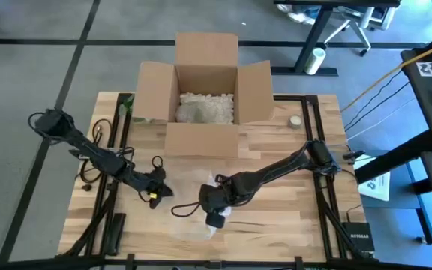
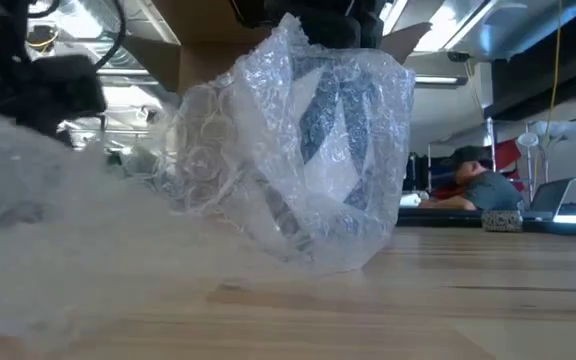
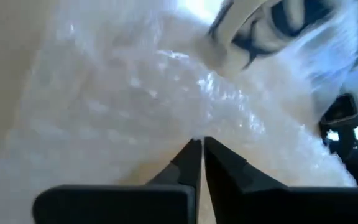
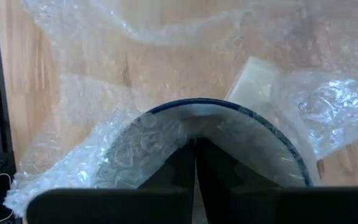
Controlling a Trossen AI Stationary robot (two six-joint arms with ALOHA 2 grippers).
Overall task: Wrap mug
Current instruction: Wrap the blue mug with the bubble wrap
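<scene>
- Right end effector [image 1: 216, 219] closed inside mug's mouth, bench [image 1: 276, 225] front centre.
- Left end effector [image 1: 156, 196] clenched on wrap edge, at 9 o'clock of mug.
- Open cardboard box [image 1: 205, 90] at 12 o'clock; a person [image 2: 483, 188] sits in the room behind.

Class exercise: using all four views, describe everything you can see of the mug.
The mug is white with dark blue markings and a dark blue rim, and looks ceramic. It stands on the wooden table, near its front edge, loosely swathed in clear bubble wrap. The right gripper is closed inside its mouth. The left gripper pinches the wrap beside it.
</scene>
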